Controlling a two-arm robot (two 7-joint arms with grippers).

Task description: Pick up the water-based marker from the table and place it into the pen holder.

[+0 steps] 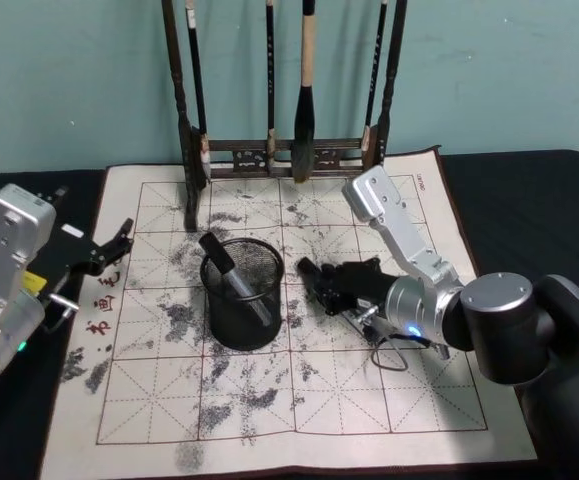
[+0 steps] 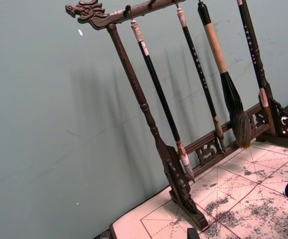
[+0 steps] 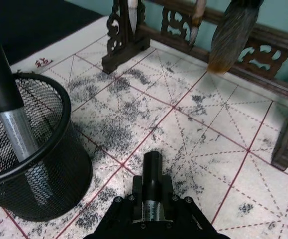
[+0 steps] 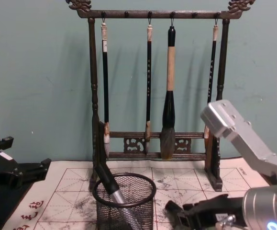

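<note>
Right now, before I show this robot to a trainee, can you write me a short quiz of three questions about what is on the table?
1. True or false: a marker leans inside the pen holder.
2. The left tool is at the left edge of the mat. Where is the right tool relative to the pen holder? A) on the robot's left of it B) on the robot's right of it C) directly above it
3. Fill in: the brush rack carries ___ hanging brushes.

Key: 1 true; 2 B; 3 four.

Calligraphy desk: hanging brush rack [image 4: 94, 96], ink-smudged grid mat [image 1: 369, 400].
</note>
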